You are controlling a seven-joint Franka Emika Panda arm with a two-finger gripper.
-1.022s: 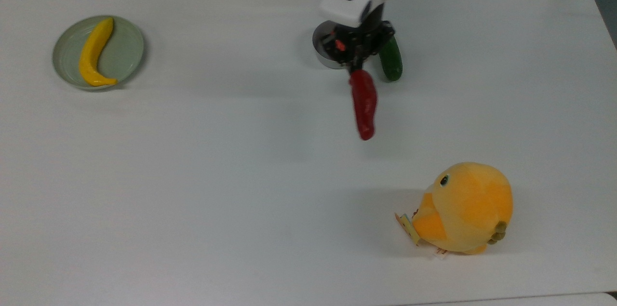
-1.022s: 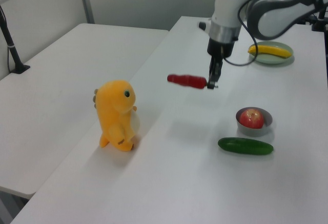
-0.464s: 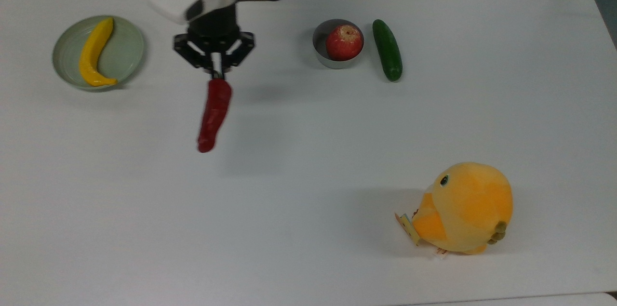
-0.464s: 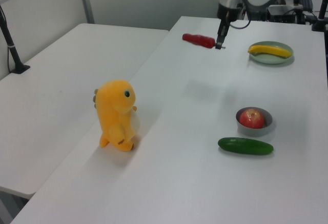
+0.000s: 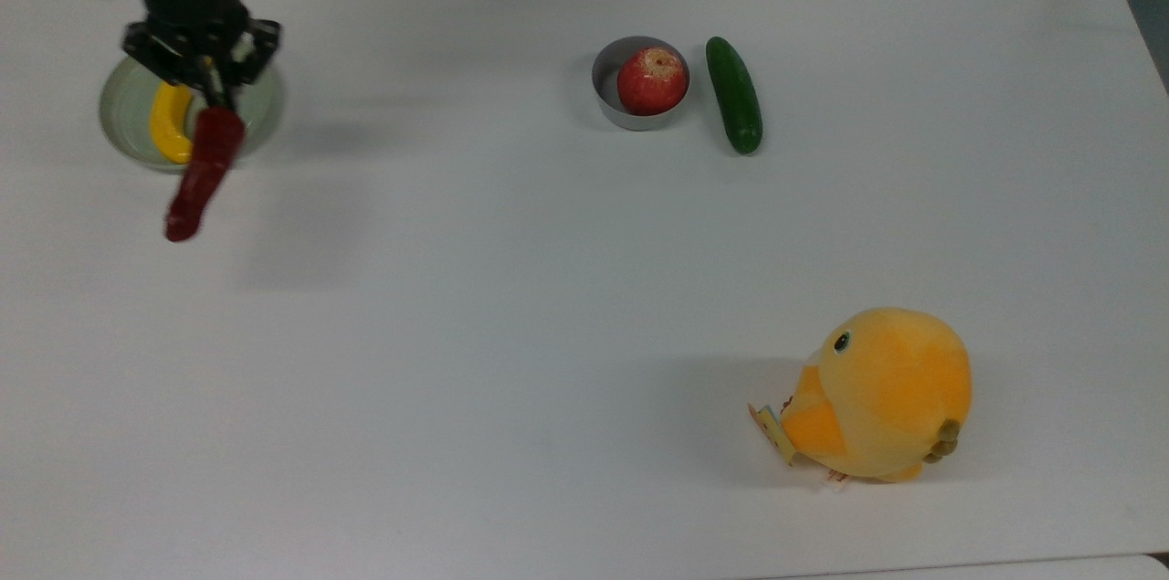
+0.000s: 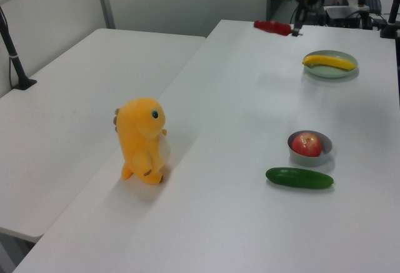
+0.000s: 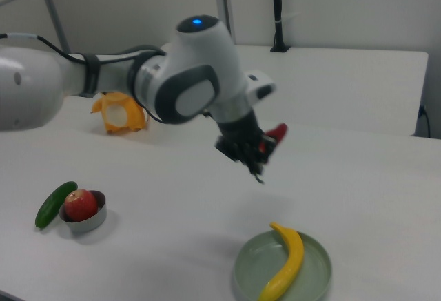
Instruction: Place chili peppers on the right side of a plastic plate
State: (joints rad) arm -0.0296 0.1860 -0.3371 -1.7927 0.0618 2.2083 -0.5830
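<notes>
Top view: gripper (image 5: 215,98) clamped on the stem end of the chili (image 5: 199,171), which hangs out level, held aloft over the plate's (image 5: 117,119) near rim. The banana (image 5: 169,125) lies across the plate's middle in the top view, and the right half is probably the target.

Left view: chili (image 6: 272,27) clearly off the table (image 6: 237,117), well above it; height that the top view hides.

Right view: the arm (image 7: 186,84) stands between camera and chili (image 7: 276,133); the plate's (image 7: 313,252) free part shows beside the banana.
</notes>
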